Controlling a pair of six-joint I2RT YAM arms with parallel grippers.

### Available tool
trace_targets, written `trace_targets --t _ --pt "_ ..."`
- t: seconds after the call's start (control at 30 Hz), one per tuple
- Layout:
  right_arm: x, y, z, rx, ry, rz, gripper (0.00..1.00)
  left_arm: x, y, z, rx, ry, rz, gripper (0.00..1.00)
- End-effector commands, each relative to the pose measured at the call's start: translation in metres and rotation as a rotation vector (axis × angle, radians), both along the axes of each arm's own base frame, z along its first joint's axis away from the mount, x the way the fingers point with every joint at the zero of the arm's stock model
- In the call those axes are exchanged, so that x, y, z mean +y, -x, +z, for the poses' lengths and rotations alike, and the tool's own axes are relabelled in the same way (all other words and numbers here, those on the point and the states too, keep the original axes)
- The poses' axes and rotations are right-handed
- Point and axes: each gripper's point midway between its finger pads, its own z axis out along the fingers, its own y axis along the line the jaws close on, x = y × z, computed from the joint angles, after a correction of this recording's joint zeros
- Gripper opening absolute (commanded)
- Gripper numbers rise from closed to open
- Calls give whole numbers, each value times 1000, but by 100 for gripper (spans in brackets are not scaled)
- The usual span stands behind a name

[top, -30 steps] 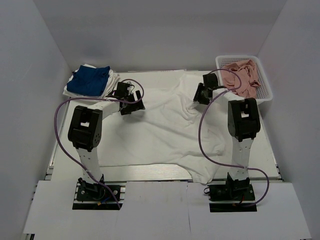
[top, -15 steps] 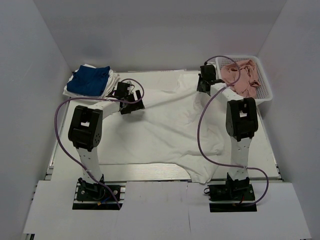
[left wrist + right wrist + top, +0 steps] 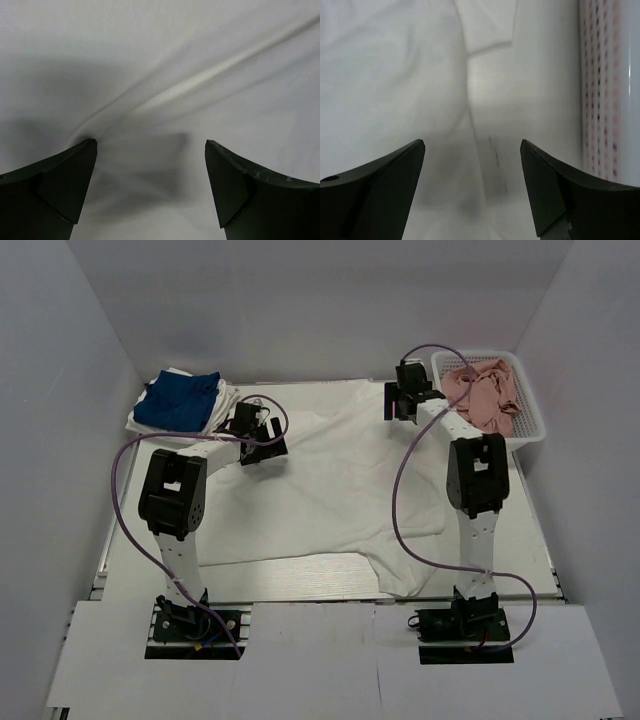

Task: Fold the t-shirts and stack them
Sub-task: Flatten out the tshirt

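Note:
A large white t-shirt lies spread across the table, with soft creases. My left gripper hovers over its left shoulder area, open. In the left wrist view the left gripper has only creased white cloth between its fingers. My right gripper stands open at the shirt's far right corner, beside the basket. Nothing is held in the right gripper, and the white shirt lies below it. A folded royal-blue t-shirt rests on a folded white one at the back left.
A white mesh basket with pink cloth stands at the back right; its wall shows close on the right in the right wrist view. White enclosure walls surround the table. Purple cables loop off both arms.
The right gripper carried the shirt's far right corner toward the back of the table, flattening that side, then opened and let it go. The left arm stayed put.

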Motion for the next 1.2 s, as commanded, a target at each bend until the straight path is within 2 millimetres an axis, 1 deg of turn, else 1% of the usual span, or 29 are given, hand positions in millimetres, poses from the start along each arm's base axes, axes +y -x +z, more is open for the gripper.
trace_targets --t 0.0,0.03,0.07,0.1,0.13,0.17,0.2,0.23,0.27,0.3,0.33,0.4,0.43,0.5,0.53,0.57,0.6,0.63,0.67,0.7,0.77,0.8,0.87,0.9,1.0,1.03,1.1,1.13,1.17 --pt "19 27 61 -111 -145 116 85 25 29 -40 148 -92 32 100" --pt "21 31 87 -172 -180 127 90 22 26 -35 131 -79 27 100" --pt "26 46 86 -159 -240 151 90 22 26 -35 131 -78 27 100" --pt "24 58 81 -149 -281 127 90 21 24 -33 121 -76 27 100" --pt "22 70 63 -107 -287 115 90 20 23 -29 112 -66 22 100" --pt "20 74 64 -116 -306 98 90 20 23 -29 112 -66 22 100" --pt "18 79 58 -103 -312 88 90 20 25 -26 109 -65 22 100" --pt "14 92 36 -53 -325 59 90 20 25 -26 109 -65 22 100" --pt "15 95 32 -43 -333 57 90 21 28 -29 118 -67 21 100" --pt "14 97 26 -30 -340 54 90 21 28 -27 108 -65 22 100" --pt "12 101 14 5 -374 42 90 21 28 -27 108 -65 22 100" --pt "20 103 0 39 -411 70 90 22 31 -30 117 -67 21 100" --pt "20 104 -2 46 -433 59 90 23 29 -26 105 -74 29 100" --pt "19 104 -18 79 -449 41 90 26 31 -27 114 -82 44 100" --pt "24 106 -20 92 -475 60 90 28 30 -27 112 -91 51 100" --pt "26 111 -29 115 -490 62 90 29 34 -31 123 -94 50 100" --pt "23 113 -34 128 -502 49 90 30 33 -27 112 -99 57 100" --pt "26 113 -36 130 -511 59 90 32 34 -28 119 -109 62 100" --pt "25 118 -44 148 -515 50 90 32 34 -28 119 -109 62 100" --pt "22 119 -54 168 -510 36 90 34 34 -28 116 -118 69 100" --pt "18 123 -64 191 -509 3 90 35 36 -29 125 -120 68 100" --pt "15 125 -73 210 -500 -18 90 36 35 -29 123 -129 74 100" --pt "4 129 -83 228 -491 -78 90 38 34 -25 112 -134 81 100" --pt "3 133 -87 242 -492 -86 90 39 36 -26 121 -137 81 100" --pt "-17 137 -96 245 -481 -196 90 40 35 -26 120 -140 94 100" --pt "-25 139 -98 247 -473 -225 87 42 37 -27 126 -151 100 100" --pt "-36 142 -95 233 -473 -291 89 45 39 -28 133 -162 106 100" --pt "-45 148 -93 249 -456 -325 89 44 35 -25 124 -160 107 100" --pt "-58 150 -91 239 -408 -373 89 44 35 -25 124 -160 107 100"
